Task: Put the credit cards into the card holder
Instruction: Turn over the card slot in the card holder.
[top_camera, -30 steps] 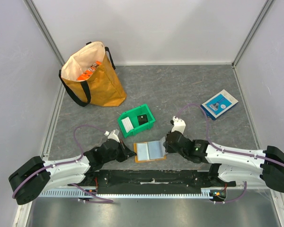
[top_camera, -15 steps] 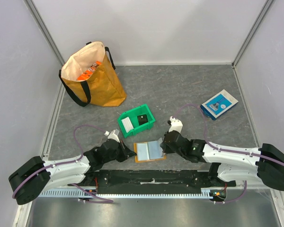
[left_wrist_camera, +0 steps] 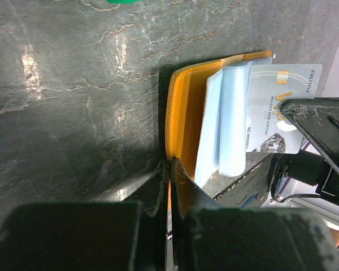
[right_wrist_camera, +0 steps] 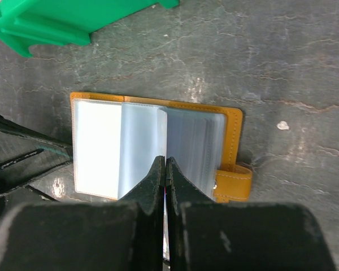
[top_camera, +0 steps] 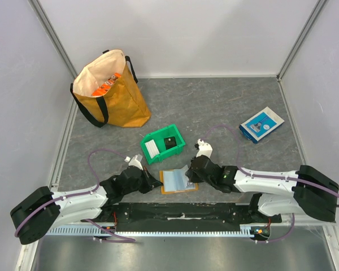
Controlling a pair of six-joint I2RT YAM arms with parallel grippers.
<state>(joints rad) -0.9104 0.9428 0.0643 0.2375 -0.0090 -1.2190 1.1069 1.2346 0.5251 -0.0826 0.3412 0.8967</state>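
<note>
Orange card holder (top_camera: pixel 178 182) lies open and flat on the counter (top_camera: pixel 214 107), just on the near side of the green bin (top_camera: pixel 170 154), between the two arms.

Left tool (left_wrist_camera: pixel 169 165): closed on the card holder. The fingers pinch the edge of the cover on the arm's own side. Judged purpose: to pin the cover down and stop the wallet sliding or folding shut while the other arm works.

Right tool (right_wrist_camera: pixel 164 161): closed. It stands over the clear plastic sleeves (right_wrist_camera: pixel 141 141), just inside the snap tab (right_wrist_camera: pixel 234 183). The left wrist view shows a light credit card (left_wrist_camera: pixel 277 101) projecting from the sleeve stack on the side away from the left tool, with the right tool's dark fingers against it. Judged finding: the right tool grips this card by its outer end and is presenting it edge-first to a sleeve. How far the card has entered cannot be told.

Green bin contents: a white ribbed block and a small square black object (top_camera: pixel 169 142), lying loose. They sit close to the work. Judged progress: insertion in hand, no further loose cards in sight.

Other items: an orange-yellow tote bag (top_camera: pixel 116 99) stands well beyond the green bin and to its left. A blue-and-white box (top_camera: pixel 261 124) lies well to its right. Neither is touched.

Risk noted: the sleeves are thin and fanned, so a card off line may buckle one rather than enter it.
</note>
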